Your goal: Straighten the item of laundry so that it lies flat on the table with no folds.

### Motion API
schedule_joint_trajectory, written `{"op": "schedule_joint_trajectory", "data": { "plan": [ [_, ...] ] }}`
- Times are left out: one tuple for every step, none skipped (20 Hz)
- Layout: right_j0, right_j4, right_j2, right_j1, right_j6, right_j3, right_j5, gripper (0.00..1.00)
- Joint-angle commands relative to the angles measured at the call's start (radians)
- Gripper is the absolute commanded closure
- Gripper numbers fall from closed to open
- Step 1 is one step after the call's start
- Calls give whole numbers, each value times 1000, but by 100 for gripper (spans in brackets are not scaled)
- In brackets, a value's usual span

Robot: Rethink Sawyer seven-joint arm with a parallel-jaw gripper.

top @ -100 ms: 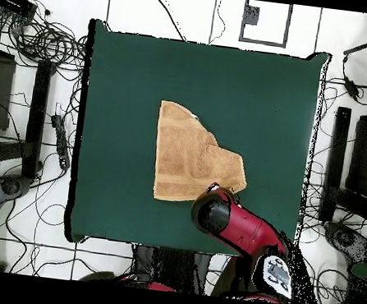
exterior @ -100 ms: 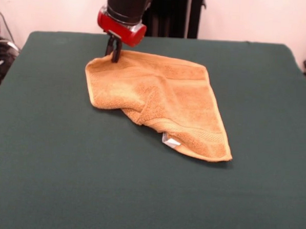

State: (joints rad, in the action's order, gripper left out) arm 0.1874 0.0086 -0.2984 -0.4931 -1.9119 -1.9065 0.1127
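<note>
From above, the arm (top @ -100 ms: 240, 225) hides the gripper (exterior @ -100 ms: 114, 55) and part of the towel's edge; in the front view the dark fingers hold the towel's far edge up off the table. The towel lies mid-table (exterior @ -100 ms: 48, 155), one side folded over, white tag (exterior @ -100 ms: 170, 141) peeking out — bare green cloth all round.

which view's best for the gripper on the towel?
Front view. It shows the gripper holding the towel's edge up near its far corner, dark fingers close together. In the overhead view the arm's red wrist covers the gripper; only the towel outline on the table shows.
</note>
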Motion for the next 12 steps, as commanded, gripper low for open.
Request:
{"op": "schedule_joint_trajectory", "data": {
  "plan": [
    [-28,-18,78,51,-121,-29,26,0],
    [-25,-19,81,51,-120,-30,23,0],
    [-23,-20,83,50,-120,-31,23,0],
    [-22,-20,85,49,-120,-32,22,0],
    [-22,-24,86,50,-119,-28,6,0],
    [-29,-26,78,55,-118,-23,5,0],
    [-28,-19,79,55,-128,-26,4,0],
    [-25,-14,81,52,-135,-30,3,0],
    [-26,-17,79,50,-132,-29,6,0],
    [-28,-17,77,50,-130,-26,10,0],
    [-28,-14,77,51,-133,-26,10,0],
    [-27,-13,78,53,-134,-25,9,0]
  ]
}}
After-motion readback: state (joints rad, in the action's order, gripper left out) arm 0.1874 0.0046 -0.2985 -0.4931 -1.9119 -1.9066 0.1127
